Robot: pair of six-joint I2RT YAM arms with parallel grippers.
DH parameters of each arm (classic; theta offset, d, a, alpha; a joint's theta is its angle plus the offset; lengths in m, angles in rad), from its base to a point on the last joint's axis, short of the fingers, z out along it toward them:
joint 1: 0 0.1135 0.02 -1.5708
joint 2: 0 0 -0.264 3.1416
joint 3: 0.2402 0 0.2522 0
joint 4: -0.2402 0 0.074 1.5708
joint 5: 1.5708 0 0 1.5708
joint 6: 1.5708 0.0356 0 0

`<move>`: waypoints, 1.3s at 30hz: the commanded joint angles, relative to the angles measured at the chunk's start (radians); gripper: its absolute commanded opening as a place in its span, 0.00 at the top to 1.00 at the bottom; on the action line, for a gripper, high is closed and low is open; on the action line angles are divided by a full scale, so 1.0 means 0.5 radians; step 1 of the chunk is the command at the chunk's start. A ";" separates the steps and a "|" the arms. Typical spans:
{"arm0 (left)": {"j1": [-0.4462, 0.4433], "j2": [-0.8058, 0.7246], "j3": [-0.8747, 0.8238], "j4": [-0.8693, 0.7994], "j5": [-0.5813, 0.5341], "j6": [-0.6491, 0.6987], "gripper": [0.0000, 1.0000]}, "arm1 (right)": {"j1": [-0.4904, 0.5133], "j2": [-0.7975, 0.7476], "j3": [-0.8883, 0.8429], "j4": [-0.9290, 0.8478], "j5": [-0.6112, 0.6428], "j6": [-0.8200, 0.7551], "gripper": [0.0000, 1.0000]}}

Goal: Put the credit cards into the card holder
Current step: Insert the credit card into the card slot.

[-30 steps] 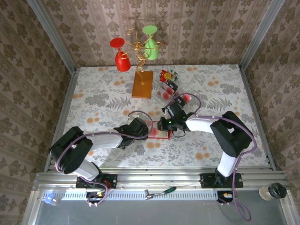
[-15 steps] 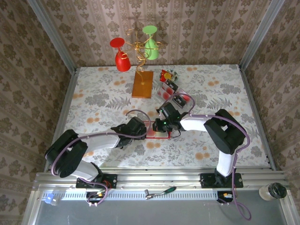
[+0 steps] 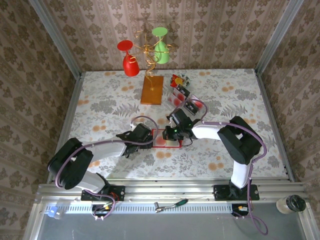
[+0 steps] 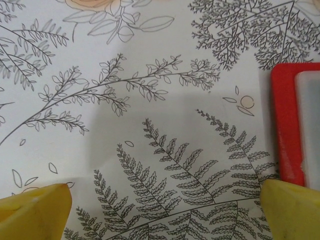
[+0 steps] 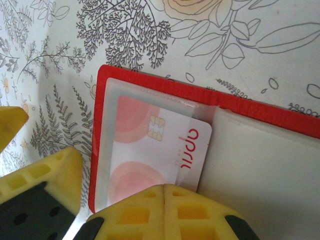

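Card (image 5: 155, 150) partly inside card holder (image 5: 165, 87)

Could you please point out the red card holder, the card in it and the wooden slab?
Flat bright-red card holder (image 5: 150, 82): right wrist view, upper border.
Whitish-pink credit card (image 5: 192, 145): right wrist view, printed end.
Orange-brown wooden slab (image 3: 152, 90): top view, centre.

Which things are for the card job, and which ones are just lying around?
For the job:
- card holder
- card tucked in its pocket
- loose credit cards

Just lying about:
- wooden slab with wire stand
- red goblet
- green goblet
- wrapper
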 commanded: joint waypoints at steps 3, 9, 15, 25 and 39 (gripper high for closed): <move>0.002 0.054 -0.021 0.005 0.028 -0.008 0.02 | 0.015 -0.092 0.075 -0.182 0.047 -0.086 0.99; 0.000 0.057 -0.033 0.020 0.025 -0.013 0.02 | 0.015 -0.087 0.059 -0.222 0.081 -0.120 0.99; 0.002 0.057 -0.043 0.031 0.025 -0.014 0.02 | 0.018 -0.009 0.070 -0.210 0.057 -0.117 1.00; -0.004 0.057 -0.057 0.063 0.031 -0.018 0.02 | 0.072 0.100 0.162 -0.241 0.044 -0.113 1.00; -0.011 0.034 -0.061 0.062 0.025 -0.019 0.02 | 0.040 -0.004 0.201 -0.276 0.048 -0.098 1.00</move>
